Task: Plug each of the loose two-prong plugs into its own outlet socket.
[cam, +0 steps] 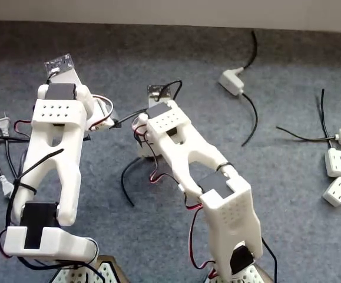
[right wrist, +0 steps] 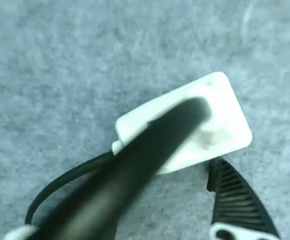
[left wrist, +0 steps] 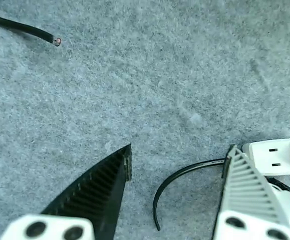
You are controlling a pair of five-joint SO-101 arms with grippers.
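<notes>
Likely light, rigid and slippery, so pinch the socket (right wrist: 227, 120) under the right end effector (right wrist: 207, 135) (clench untellable) across its flat sides; left end effector (left wrist: 181, 150) released, just beside.

Worktop (left wrist: 185, 75): felt-like cloth, matt, fuzzy. Outlet socket (left wrist: 272, 157): smooth plastic. Cable (left wrist: 170, 185): smooth sheath, slight sheen. Left fingers (left wrist: 104, 185): ridged matt plastic.

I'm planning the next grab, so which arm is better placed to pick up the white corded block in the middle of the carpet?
Probably right. The right gripper sits directly over the white corded block, while the left gripper, jaws open, is over bare carpet.
</notes>
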